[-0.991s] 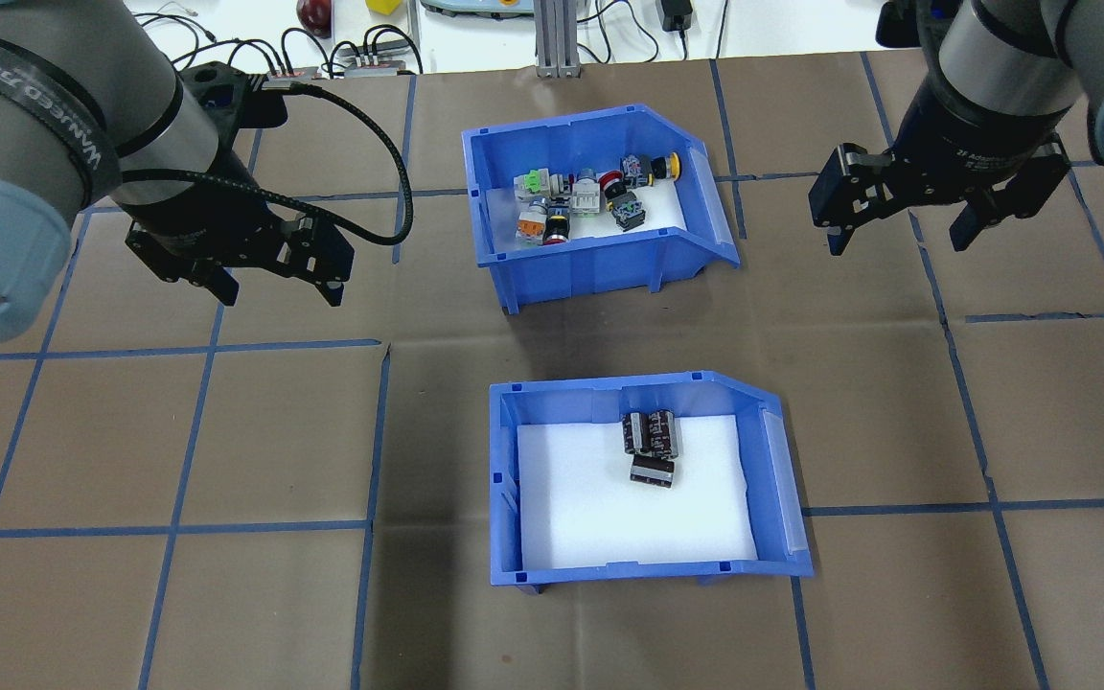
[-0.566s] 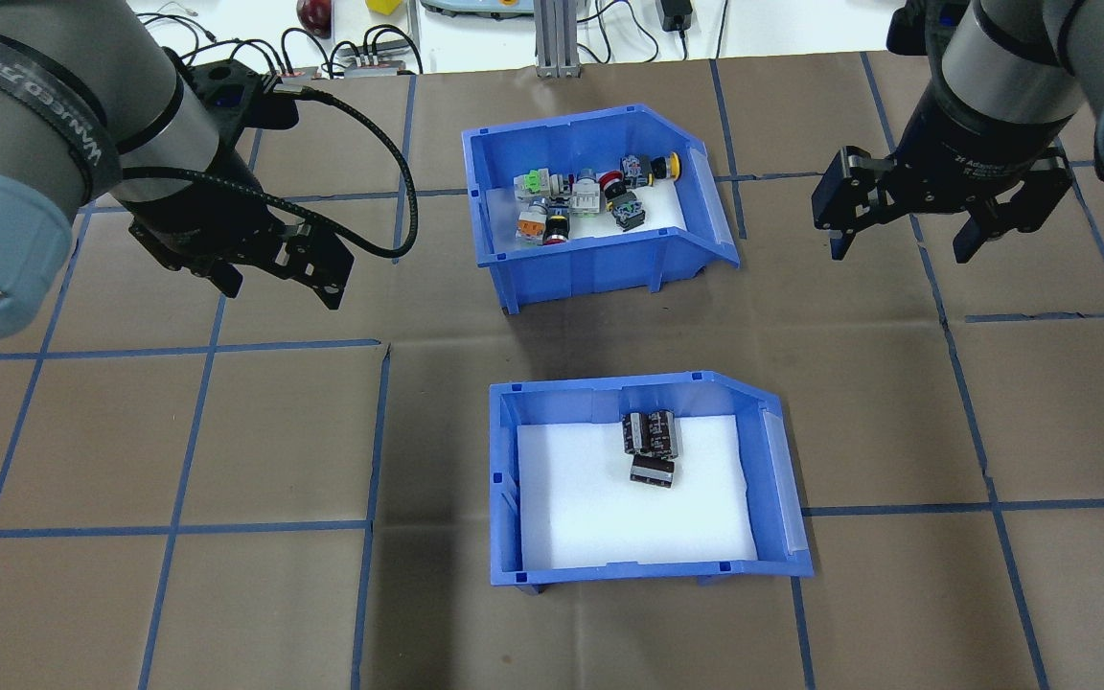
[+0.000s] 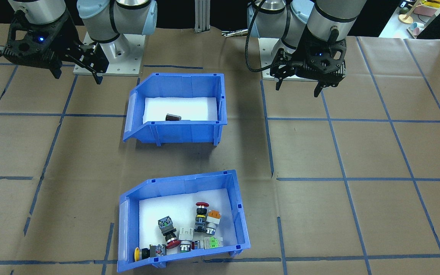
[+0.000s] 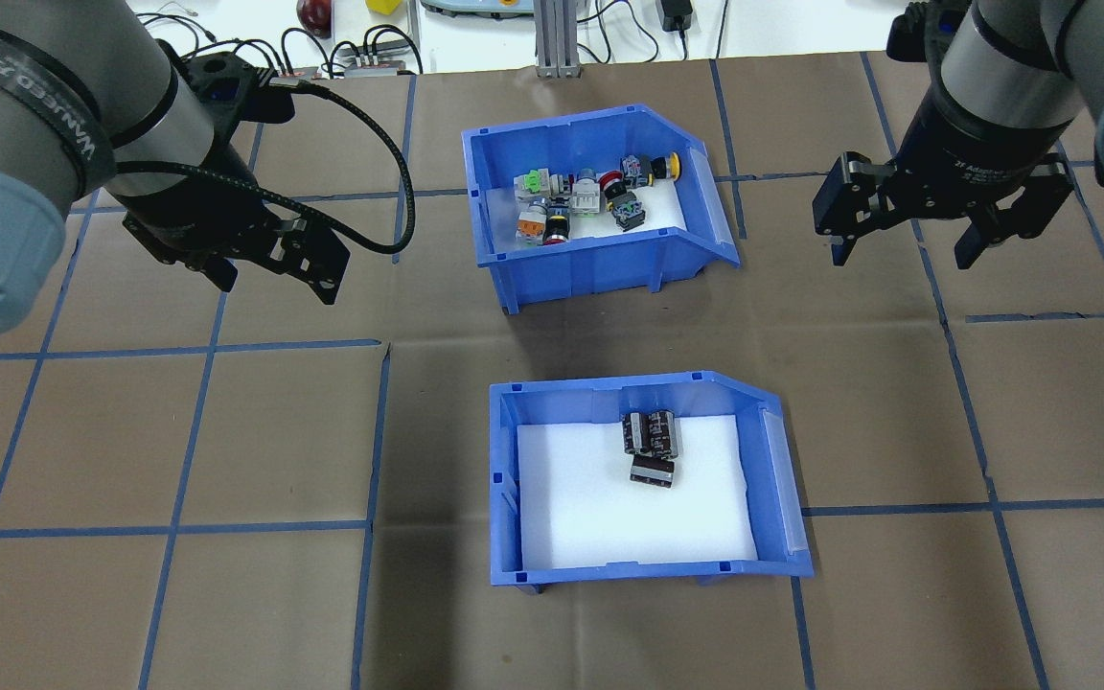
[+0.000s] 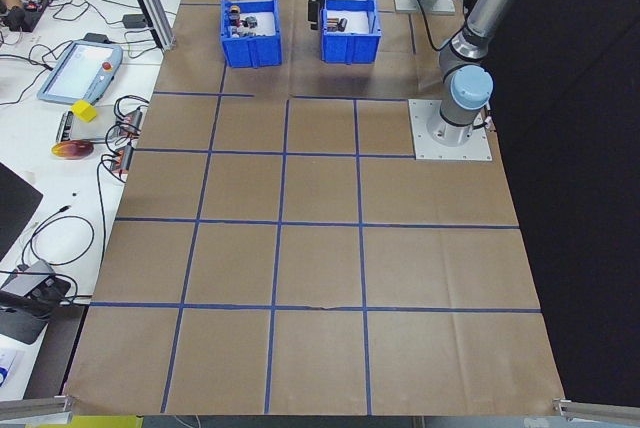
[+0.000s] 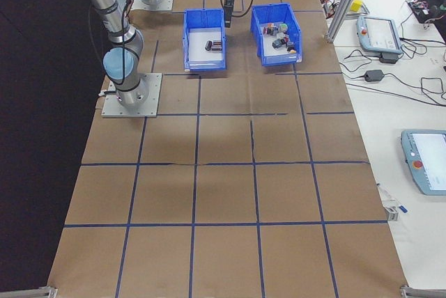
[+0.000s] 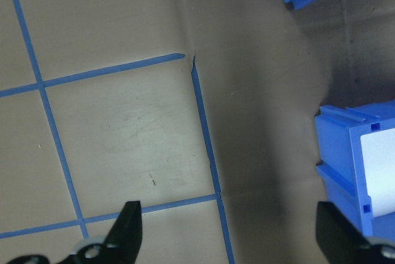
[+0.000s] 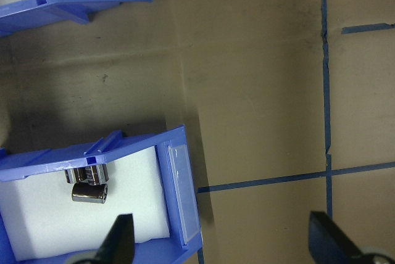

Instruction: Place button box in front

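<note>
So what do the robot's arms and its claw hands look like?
Both arms are fat silver-grey tubes with pale blue caps at the joints. Each ends in a black gripper, the left gripper and the right gripper, with two short black fingers. A black ribbed cable loops off the left wrist. White lettering runs round the right wrist, and black bands carry pale lettering.

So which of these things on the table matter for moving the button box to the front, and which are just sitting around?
Part of the job:
- button box
- left gripper, open
- right gripper, open

Just lying about:
- bin with dark cylinders
- teach pendant
- cables beyond the table edge
</note>
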Robot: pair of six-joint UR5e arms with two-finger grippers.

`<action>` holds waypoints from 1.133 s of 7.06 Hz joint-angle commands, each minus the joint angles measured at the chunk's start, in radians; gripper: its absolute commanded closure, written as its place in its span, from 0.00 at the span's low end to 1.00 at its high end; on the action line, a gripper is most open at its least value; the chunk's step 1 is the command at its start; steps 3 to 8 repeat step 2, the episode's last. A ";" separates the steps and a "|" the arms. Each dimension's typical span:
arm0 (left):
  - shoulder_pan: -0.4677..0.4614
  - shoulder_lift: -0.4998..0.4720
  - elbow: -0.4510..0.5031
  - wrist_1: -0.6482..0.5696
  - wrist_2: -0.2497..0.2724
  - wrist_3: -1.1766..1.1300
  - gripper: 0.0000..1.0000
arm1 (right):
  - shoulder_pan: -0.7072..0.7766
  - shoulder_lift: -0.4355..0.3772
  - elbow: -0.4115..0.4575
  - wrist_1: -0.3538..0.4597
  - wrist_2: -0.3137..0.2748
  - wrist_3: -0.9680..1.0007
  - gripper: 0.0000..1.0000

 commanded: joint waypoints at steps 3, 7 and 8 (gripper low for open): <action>0.000 0.004 0.005 0.009 0.002 -0.033 0.01 | 0.000 -0.007 -0.001 0.008 0.002 -0.001 0.00; 0.000 0.004 0.005 0.009 0.002 -0.033 0.01 | 0.000 -0.007 -0.001 0.008 0.002 -0.001 0.00; 0.000 0.004 0.005 0.009 0.002 -0.033 0.01 | 0.000 -0.007 -0.001 0.008 0.002 -0.001 0.00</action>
